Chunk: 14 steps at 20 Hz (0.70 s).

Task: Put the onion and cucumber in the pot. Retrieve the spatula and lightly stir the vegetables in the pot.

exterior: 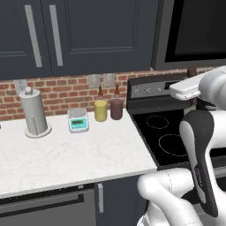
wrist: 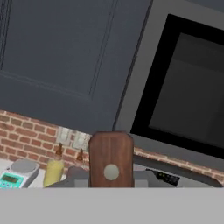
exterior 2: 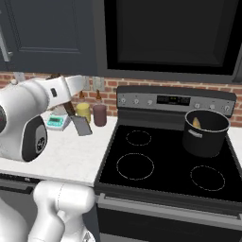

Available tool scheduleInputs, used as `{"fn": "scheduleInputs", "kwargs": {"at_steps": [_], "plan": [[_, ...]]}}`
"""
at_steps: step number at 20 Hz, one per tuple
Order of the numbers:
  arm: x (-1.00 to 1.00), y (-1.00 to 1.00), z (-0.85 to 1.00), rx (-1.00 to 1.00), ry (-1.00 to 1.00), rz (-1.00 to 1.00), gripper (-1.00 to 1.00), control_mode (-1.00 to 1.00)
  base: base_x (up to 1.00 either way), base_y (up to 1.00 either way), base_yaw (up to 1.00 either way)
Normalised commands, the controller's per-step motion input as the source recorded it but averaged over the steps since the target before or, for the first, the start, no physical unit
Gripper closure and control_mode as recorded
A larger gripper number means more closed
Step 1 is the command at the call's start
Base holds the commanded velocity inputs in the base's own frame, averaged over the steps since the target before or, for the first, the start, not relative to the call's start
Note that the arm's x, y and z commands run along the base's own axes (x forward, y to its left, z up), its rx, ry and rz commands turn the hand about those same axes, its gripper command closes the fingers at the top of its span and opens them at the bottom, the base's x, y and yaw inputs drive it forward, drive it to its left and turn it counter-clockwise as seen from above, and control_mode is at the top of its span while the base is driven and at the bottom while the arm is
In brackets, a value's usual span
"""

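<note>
Dark grey pot (exterior 2: 205, 134), reddish-brown-handled, grey-bladed spatula (exterior 2: 80, 124), yellow jar (exterior: 100, 111), possibly maroon jar (exterior: 116, 109), red brick wall (exterior: 62, 94).

No text, label or number is legible anywhere.

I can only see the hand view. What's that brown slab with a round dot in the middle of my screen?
Observer: That's the end of the wooden handle of the spatula. In the right base view its flat grey blade points down toward the counter.
Operator: Is something holding it up?
Observer: Yes, the gripper is shut on the handle.
Operator: And where would it stir?
Observer: A dark pot stands on the back right burner of the stove, and a yellowish piece shows inside it.
</note>
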Motion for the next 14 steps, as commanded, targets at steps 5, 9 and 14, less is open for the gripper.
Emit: {"fn": "scheduleInputs", "kwargs": {"at_steps": [5, 9, 14], "plan": [[0.00, -0.16, 0.00, 0.02, 0.00, -0.02, 1.00, 1.00, -0.02, -0.73, -0.05], [0.00, 0.00, 0.00, 0.00, 0.00, 0.00, 1.00, 1.00, 0.00, -1.00, -0.05], [0.00, 0.00, 0.00, 0.00, 0.00, 0.00, 1.00, 1.00, 0.10, -1.00, -0.05]]}}
